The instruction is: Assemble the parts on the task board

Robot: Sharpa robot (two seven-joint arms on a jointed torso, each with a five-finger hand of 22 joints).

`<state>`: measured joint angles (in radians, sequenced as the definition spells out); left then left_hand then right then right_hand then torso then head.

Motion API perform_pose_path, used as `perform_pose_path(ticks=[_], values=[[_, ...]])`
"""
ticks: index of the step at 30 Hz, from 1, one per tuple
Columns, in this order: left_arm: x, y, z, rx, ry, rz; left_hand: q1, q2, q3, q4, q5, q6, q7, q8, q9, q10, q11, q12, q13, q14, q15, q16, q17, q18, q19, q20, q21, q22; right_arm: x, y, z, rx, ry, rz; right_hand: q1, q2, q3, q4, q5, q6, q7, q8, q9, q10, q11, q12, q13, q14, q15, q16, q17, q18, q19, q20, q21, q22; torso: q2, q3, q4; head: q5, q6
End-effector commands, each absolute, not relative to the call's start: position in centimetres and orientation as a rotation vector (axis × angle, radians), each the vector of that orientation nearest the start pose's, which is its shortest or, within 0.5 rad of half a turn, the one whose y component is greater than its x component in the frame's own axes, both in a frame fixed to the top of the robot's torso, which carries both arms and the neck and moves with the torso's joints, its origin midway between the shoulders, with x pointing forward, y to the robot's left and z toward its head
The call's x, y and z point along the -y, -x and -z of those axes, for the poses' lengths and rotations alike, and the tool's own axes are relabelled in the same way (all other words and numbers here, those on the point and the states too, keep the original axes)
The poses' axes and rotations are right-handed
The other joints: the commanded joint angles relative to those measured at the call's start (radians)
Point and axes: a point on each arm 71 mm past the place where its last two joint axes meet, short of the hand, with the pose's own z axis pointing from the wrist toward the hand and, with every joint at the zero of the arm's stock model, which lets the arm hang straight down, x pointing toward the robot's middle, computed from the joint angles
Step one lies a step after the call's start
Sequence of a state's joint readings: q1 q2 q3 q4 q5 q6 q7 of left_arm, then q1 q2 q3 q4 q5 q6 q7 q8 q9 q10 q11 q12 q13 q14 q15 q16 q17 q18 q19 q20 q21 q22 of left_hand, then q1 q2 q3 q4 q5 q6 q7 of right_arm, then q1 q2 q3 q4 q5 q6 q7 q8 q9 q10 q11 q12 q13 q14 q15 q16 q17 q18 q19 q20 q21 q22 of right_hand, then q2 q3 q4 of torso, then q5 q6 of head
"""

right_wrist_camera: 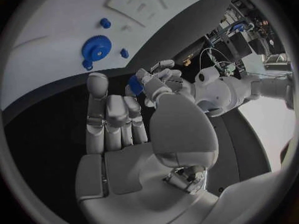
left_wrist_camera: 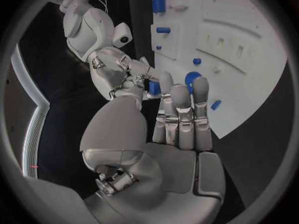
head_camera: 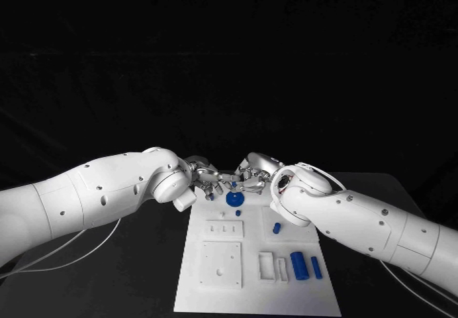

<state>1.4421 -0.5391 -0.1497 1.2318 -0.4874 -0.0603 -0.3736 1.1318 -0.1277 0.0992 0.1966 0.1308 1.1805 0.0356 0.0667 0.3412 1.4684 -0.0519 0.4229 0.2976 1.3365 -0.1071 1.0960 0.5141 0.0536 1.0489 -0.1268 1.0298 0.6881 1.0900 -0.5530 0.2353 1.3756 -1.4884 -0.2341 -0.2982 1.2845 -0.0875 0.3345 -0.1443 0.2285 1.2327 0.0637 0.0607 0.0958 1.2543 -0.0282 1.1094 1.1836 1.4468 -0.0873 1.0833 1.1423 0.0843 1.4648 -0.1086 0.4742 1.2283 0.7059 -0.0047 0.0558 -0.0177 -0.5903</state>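
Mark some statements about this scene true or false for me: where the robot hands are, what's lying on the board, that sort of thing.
1. A blue gear lies on the task board. True.
2. Both robot hands hover over the board's near end. False: the left robot hand and right robot hand meet at its far end, above the gear.
3. Two long blue parts lie side by side near the board's right edge. True.
4. The board is black on a white table. False: it is a white board on a black table.
5. A small blue part sits between the two hands' fingertips. True, though which hand grips it is unclear.
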Motion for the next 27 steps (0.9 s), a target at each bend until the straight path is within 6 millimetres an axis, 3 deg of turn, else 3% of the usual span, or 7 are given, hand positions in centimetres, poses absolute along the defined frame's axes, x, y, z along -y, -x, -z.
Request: perform_pose_path(ticks=[1, 6, 7, 8, 9, 11, 27], values=[[-13.51, -55.23, 14.53, -2.14, 0.631, 0.846, 0.002, 0.016, 0.0, -0.011, 0.006, -0.008, 0.002, -0.002, -0.001, 0.045, -0.004, 0.0, 0.001, 0.002, 0.0, 0.004, -0.002, 0.001, -0.006, 0.002, -0.004, 0.001, 10.81, -52.0, 15.63, -1.66, -0.016, -0.682, 0.007, 0.004, -0.001, 0.006, 0.002, 0.005, -0.006, 0.003, 0.013, -0.004, -0.001, -0.005, -0.002, 0.005, -0.003, -0.005, 0.001, 0.002, 0.047, -0.002, 0.004, -0.001, 0.0, -0.0003, 0.0008, 0.0, -0.001], [-13.43, -55.27, 14.51, -2.134, 0.629, 0.845, 0.004, 0.047, -0.012, -0.044, 0.012, -0.006, 0.002, -0.002, -0.003, 0.045, -0.004, -0.002, 0.0, 0.002, 0.0, 0.004, -0.003, 0.001, -0.006, 0.002, -0.006, 0.005, 10.64, -51.92, 15.67, -1.661, -0.003, -0.676, 0.008, 0.003, -0.001, 0.009, 0.001, 0.005, -0.006, 0.003, 0.013, -0.004, -0.001, -0.005, -0.002, 0.005, -0.003, -0.005, 0.001, 0.001, 0.047, -0.002, 0.005, -0.002, 0.0, -0.0005, 0.0005, -0.001, -0.001], [-13.41, -55.28, 14.5, -2.132, 0.629, 0.845, 0.008, 0.056, -0.014, -0.053, 0.024, -0.007, 0.002, -0.002, -0.003, 0.045, -0.004, -0.003, 0.0, 0.002, -0.001, 0.004, -0.003, 0.001, -0.006, 0.002, -0.007, 0.005, 10.6, -51.91, 15.67, -1.66, 0.0, -0.674, 0.008, 0.003, -0.001, 0.009, 0.001, 0.005, -0.006, 0.003, 0.013, -0.004, -0.001, -0.005, -0.002, 0.005, -0.003, -0.005, 0.001, 0.001, 0.047, -0.002, 0.005, -0.002, 0.0, -0.0007, 0.0002, 0.001, -0.003], [-13.39, -55.29, 14.49, -2.131, 0.629, 0.846, 0.017, 0.064, -0.012, -0.063, 0.086, -0.007, 0.001, -0.002, -0.004, 0.045, -0.005, -0.004, 0.0, 0.002, -0.001, 0.003, -0.004, 0.0, -0.006, 0.001, -0.007, 0.005, 10.57, -51.9, 15.67, -1.659, 0.002, -0.672, 0.008, 0.003, -0.001, 0.009, 0.001, 0.005, -0.006, 0.003, 0.013, -0.004, -0.001, -0.005, -0.002, 0.005, -0.003, -0.005, 0.001, 0.001, 0.047, -0.002, 0.005, -0.002, 0.0, -0.0007, 0.0, 0.001, -0.003], [-13.36, -55.29, 14.49, -2.13, 0.629, 0.847, 0.026, 0.072, -0.014, -0.076, 0.116, -0.008, 0.0, -0.002, -0.005, 0.045, -0.005, -0.006, -0.001, 0.002, -0.002, 0.003, -0.004, 0.0, -0.006, 0.001, -0.008, 0.006, 10.54, -51.89, 15.68, -1.658, 0.004, -0.671, 0.007, 0.003, -0.001, 0.01, 0.001, 0.005, -0.006, 0.003, 0.013, -0.004, -0.001, -0.005, -0.002, 0.006, -0.003, -0.005, 0.001, 0.001, 0.047, -0.002, 0.006, -0.003, 0.0, -0.0006, 0.0001, 0.001, -0.002], [-13.29, -55.28, 14.49, -2.131, 0.627, 0.848, 0.038, 0.088, -0.021, -0.101, 0.154, -0.008, -0.001, -0.002, -0.009, 0.045, -0.006, -0.007, -0.002, 0.002, -0.003, 0.003, -0.004, 0.0, -0.006, 0.001, -0.009, 0.006, 10.49, -51.87, 15.68, -1.657, 0.006, -0.669, 0.007, 0.003, -0.001, 0.01, 0.001, 0.005, -0.006, 0.003, 0.013, -0.004, -0.001, -0.005, -0.002, 0.006, -0.003, -0.005, 0.001, 0.001, 0.047, -0.002, 0.006, -0.003, 0.0, -0.0006, 0.0, 0.001, -0.003], [-12.88, -55.13, 14.57, -2.158, 0.576, 0.844, 0.149, 0.172, 0.01, -0.263, 0.274, 0.011, -0.011, 0.0, 0.011, 0.046, -0.011, -0.005, -0.01, 0.002, -0.007, 0.011, 0.002, -0.002, -0.008, -0.004, -0.005, 0.018, 10.44, -51.86, 15.71, -1.657, 0.005, -0.659, 0.006, 0.002, -0.001, 0.017, 0.001, 0.005, -0.007, 0.003, 0.013, -0.004, -0.002, -0.005, -0.003, 0.006, -0.003, -0.006, 0.001, 0.001, 0.047, -0.003, 0.006, -0.005, -0.001, -0.0004, 0.0006, 0.001, -0.006]])
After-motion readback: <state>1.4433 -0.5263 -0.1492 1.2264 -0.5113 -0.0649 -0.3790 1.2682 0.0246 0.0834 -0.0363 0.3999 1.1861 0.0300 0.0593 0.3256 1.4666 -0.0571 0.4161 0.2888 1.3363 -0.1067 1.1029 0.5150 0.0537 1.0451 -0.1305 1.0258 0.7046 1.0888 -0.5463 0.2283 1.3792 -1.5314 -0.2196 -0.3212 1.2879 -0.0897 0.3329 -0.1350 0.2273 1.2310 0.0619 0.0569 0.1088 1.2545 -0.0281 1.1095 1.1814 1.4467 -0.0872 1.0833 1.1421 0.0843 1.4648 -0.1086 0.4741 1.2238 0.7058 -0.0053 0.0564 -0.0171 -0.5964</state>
